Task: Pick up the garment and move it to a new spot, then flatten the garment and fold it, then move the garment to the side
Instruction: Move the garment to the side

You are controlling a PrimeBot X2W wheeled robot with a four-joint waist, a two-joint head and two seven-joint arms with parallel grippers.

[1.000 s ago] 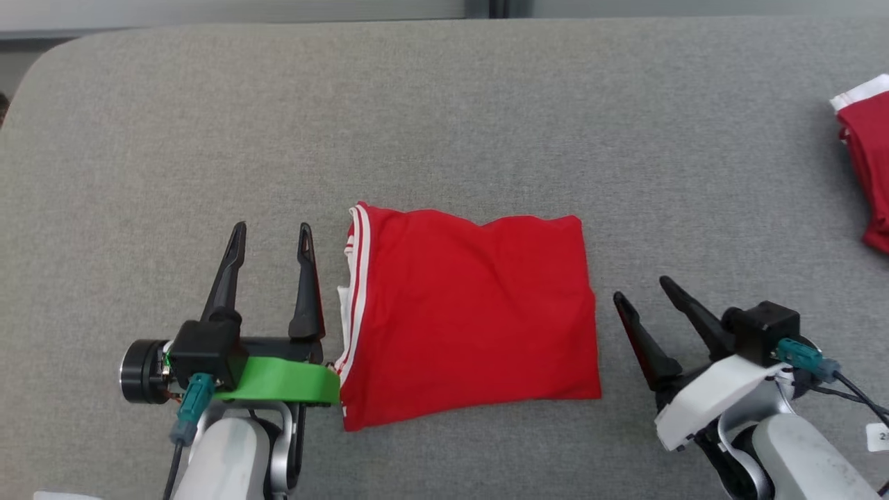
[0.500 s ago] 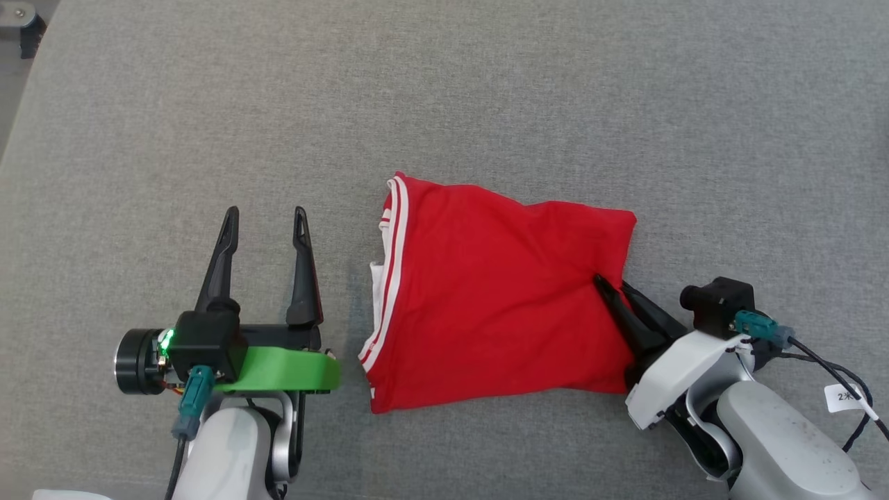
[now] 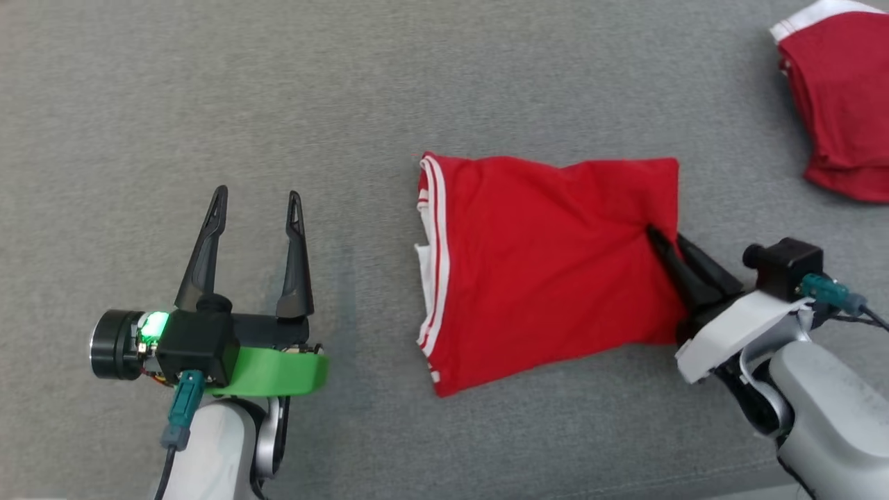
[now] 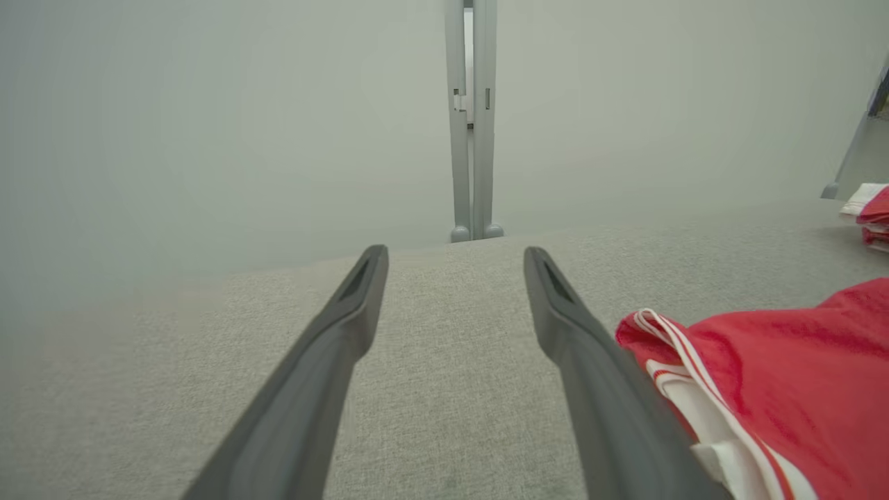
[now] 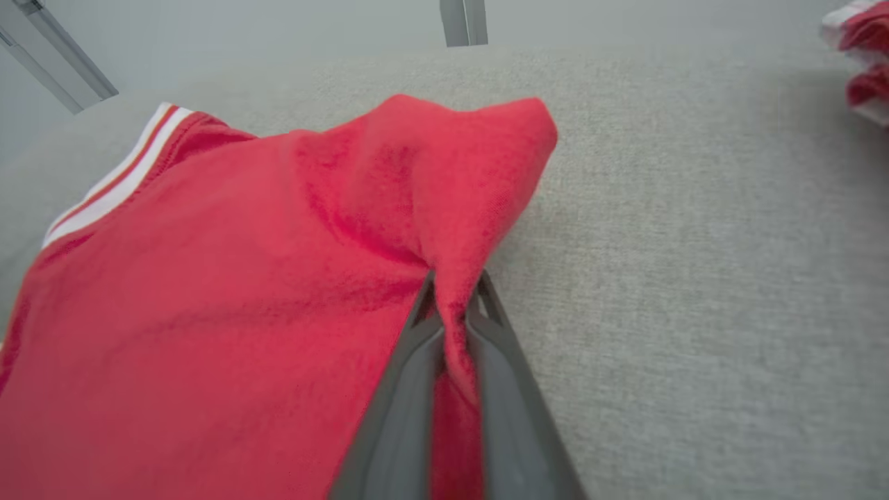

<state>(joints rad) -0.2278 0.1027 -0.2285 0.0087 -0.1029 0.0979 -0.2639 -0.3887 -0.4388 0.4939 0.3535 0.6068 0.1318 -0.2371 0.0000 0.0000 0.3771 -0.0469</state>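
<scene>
On the grey counter [image 3: 208,104] the folded red garment [image 3: 549,271] lies at the middle, no longer just beside the left arm [image 3: 215,444]. The right jaws — spread a second ago — now pinch its bunched right edge, while the left jaws stand spread and empty; the sideways move looks begun.
</scene>
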